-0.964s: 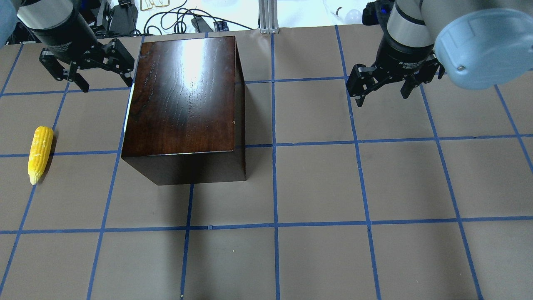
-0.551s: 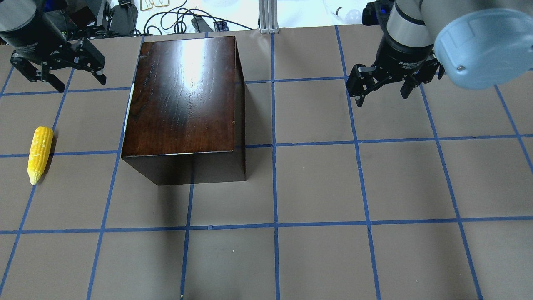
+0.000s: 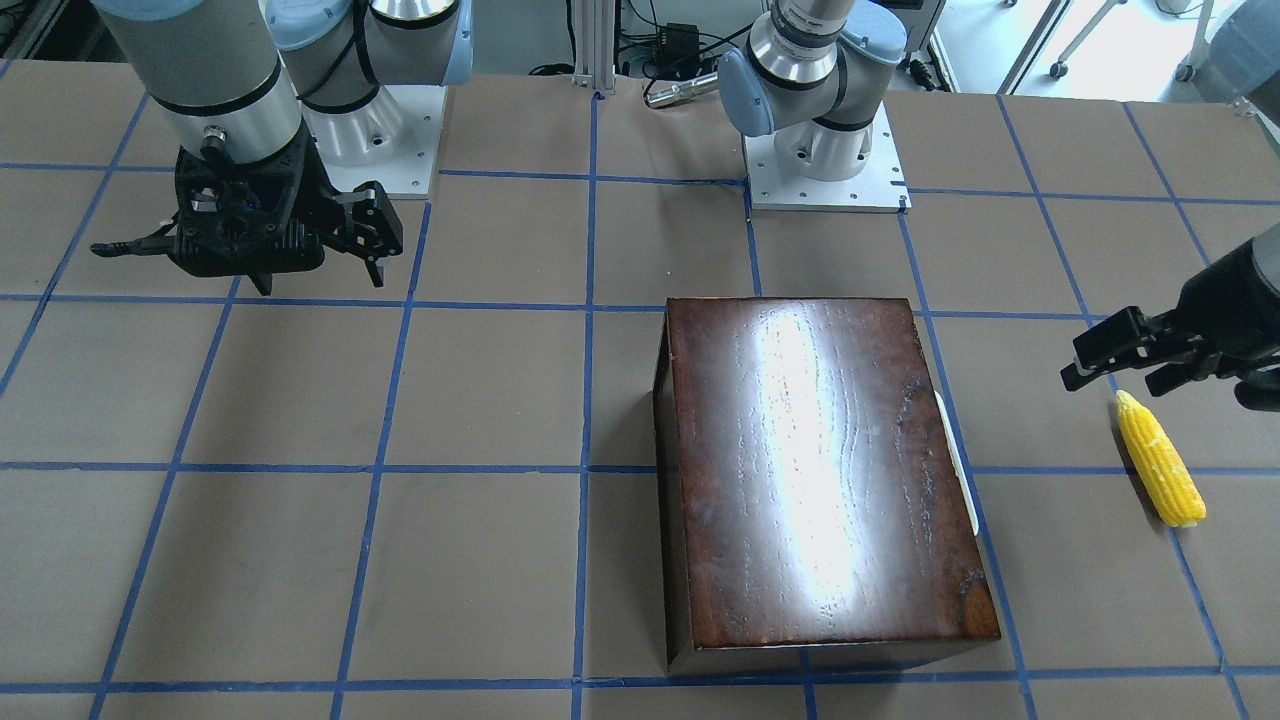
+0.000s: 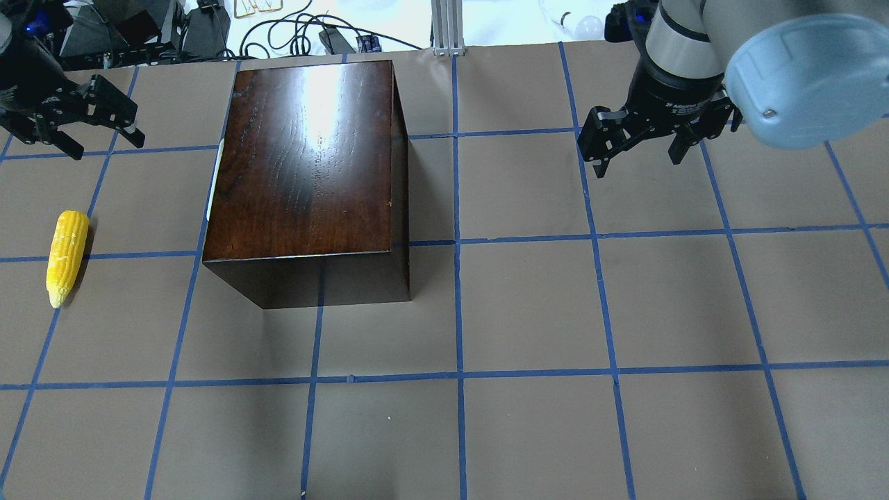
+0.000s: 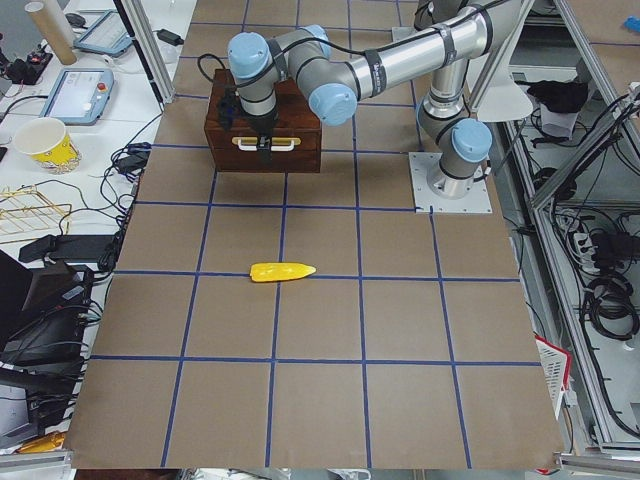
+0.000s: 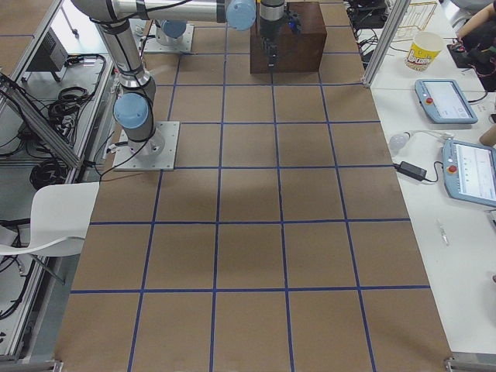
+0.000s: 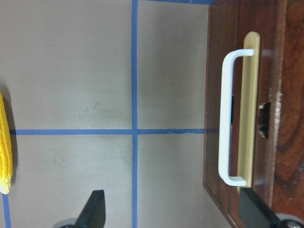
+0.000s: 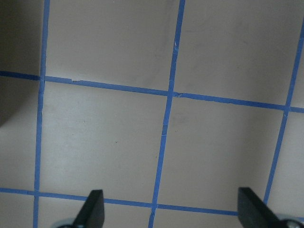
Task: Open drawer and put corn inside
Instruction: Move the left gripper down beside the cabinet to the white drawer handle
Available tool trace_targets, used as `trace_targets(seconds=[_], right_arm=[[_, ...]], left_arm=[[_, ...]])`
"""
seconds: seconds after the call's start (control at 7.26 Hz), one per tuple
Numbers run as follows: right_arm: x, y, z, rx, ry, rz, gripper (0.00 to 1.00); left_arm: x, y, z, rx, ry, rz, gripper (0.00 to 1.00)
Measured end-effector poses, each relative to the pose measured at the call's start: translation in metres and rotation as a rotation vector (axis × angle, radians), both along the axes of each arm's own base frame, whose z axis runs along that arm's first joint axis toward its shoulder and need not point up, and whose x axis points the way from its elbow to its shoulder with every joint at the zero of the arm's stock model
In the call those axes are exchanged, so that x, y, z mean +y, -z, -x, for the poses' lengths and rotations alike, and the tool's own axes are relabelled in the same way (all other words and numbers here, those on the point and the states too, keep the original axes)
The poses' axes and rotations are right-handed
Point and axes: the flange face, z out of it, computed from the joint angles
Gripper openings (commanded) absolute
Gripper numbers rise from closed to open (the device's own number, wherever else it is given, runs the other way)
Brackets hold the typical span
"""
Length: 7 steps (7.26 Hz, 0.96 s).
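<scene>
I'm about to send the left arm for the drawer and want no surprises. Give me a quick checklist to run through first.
1. Is the drawer open: not ok; it sits shut in the box.
2. Is the handle free: ok; nothing is on or around it.
3. Is the left pincer ready: ok; jaws open, empty.
4. Is the left pincer at the handle: not ok; it hangs apart from it, off the box's handle side.
5. Is the corn free to pick later: ok; it lies alone on the table, apart from the box.
6. Is the right pincer out of the way: ok; open, empty, beyond the box's other side.
</scene>
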Motion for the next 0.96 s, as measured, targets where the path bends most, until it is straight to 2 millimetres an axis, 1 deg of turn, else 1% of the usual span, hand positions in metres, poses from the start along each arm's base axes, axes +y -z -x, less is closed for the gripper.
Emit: trace_targets(seconds=[0.14, 0.41, 0.69, 0.96], right_arm=[[0.000, 0.000, -0.001, 0.000, -0.001, 0.000, 1.00], [0.000, 0.000, -0.001, 0.000, -0.003, -0.001, 1.00], [0.000, 0.000, -0.001, 0.000, -0.002, -0.001, 1.00], [0.000, 0.000, 0.000, 0.000, 0.000, 0.000, 1.00]], left_arm=[[-0.006, 0.015, -0.006, 0.031, 0.030, -0.004, 1.00], [-0.018, 0.043, -0.009, 0.090, 0.061, -0.006, 1.00], [-0.028, 0.070, -0.006, 0.164, 0.068, -0.010, 1.00], [-0.036, 0.088, -0.001, 0.231, 0.063, -0.003, 1.00]])
